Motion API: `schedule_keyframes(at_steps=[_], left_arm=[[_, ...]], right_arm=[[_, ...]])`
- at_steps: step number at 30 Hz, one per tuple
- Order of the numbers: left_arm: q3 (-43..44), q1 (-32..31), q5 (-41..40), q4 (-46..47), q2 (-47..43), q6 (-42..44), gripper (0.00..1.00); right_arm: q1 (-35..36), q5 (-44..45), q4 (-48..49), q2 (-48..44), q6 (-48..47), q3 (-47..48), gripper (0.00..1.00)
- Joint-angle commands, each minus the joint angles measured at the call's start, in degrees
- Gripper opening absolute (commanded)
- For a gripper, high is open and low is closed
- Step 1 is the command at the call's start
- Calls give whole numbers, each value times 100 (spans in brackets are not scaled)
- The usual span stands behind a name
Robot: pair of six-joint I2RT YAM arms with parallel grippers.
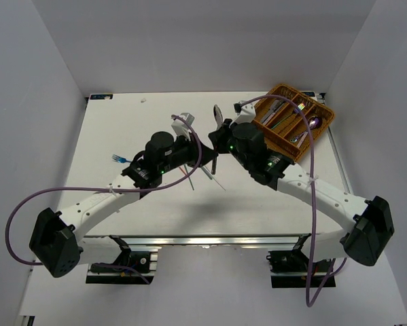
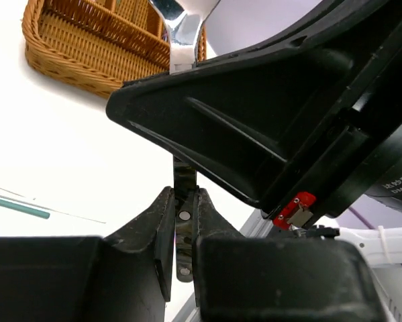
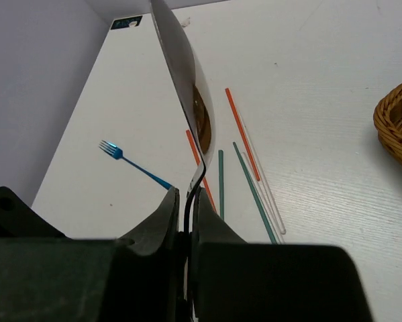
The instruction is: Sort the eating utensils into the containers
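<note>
A silver spoon (image 1: pixel 217 114) with a dark riveted handle (image 2: pixel 185 176) lies level above the table's middle, held from both sides. My left gripper (image 2: pixel 182 201) is shut on the handle's near end. My right gripper (image 3: pixel 186 201) is shut on the thin metal neck next to the bowl (image 3: pixel 187 74). In the top view the two grippers, left (image 1: pixel 204 151) and right (image 1: pixel 220 139), meet nose to nose. The wicker tray (image 1: pixel 323 125) sits at the far right corner with several utensils in its compartments.
A blue fork (image 3: pixel 130 159) lies on the table to the left (image 1: pixel 118 159). Red (image 3: pixel 244 131), green (image 3: pixel 254 191) and clear (image 3: pixel 271 201) chopsticks lie loose under the grippers. The tray's rim (image 2: pixel 73 74) shows beyond my right gripper's black body (image 2: pixel 288 127).
</note>
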Motion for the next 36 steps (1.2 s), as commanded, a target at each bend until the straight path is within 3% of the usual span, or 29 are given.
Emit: schedule_keyframes(at_steps=[1, 2, 3, 4, 5, 6, 9, 11, 13, 17, 19, 24, 30, 36], left_arm=[[354, -23, -297, -88, -91, 252, 2], [372, -23, -367, -140, -99, 287, 9], [398, -23, -463, -185, -117, 331, 22], [407, -23, -708, -289, -204, 332, 58], [416, -23, -867, -404, -249, 340, 83], [442, -23, -1017, -527, -284, 340, 98], [793, -14, -1939, -1720, -416, 585, 98], [986, -14, -2709, -2608, -591, 753, 98], [996, -14, -3213, -3248, -740, 1060, 98], [419, -14, -4487, -3630, -1223, 1439, 98], [14, -14, -4586, -3560, -1295, 1439, 98], [-235, -14, -4752, -3656, -1173, 1246, 98], [-182, -14, -5298, -3753, -1049, 1123, 98], [-208, -5, -5421, -3736, -1058, 1175, 98]], right_arm=[[39, -127, 258, -222, -120, -39, 0], [21, -145, 258, -248, -173, -57, 0], [-118, -267, 267, -283, -225, -91, 0], [-285, -460, 284, -379, -270, -170, 0], [-817, -723, 319, -432, -305, -232, 0], [-1162, -1021, 424, -485, -340, -293, 0], [-2726, -1585, 495, -574, -541, -496, 0], [-3804, -1639, 163, -241, -858, -174, 0], [-4397, -1622, -310, 363, -981, 170, 0], [-5767, -1384, -832, 1446, -720, 1311, 0], [-6094, -1428, -919, 2105, -630, 1682, 0], [-6167, -1121, -1640, 3677, -674, 3316, 0], [-6167, -1147, -1597, 4286, -551, 3512, 0], [-6167, -1358, -1299, 4296, -463, 3187, 0]])
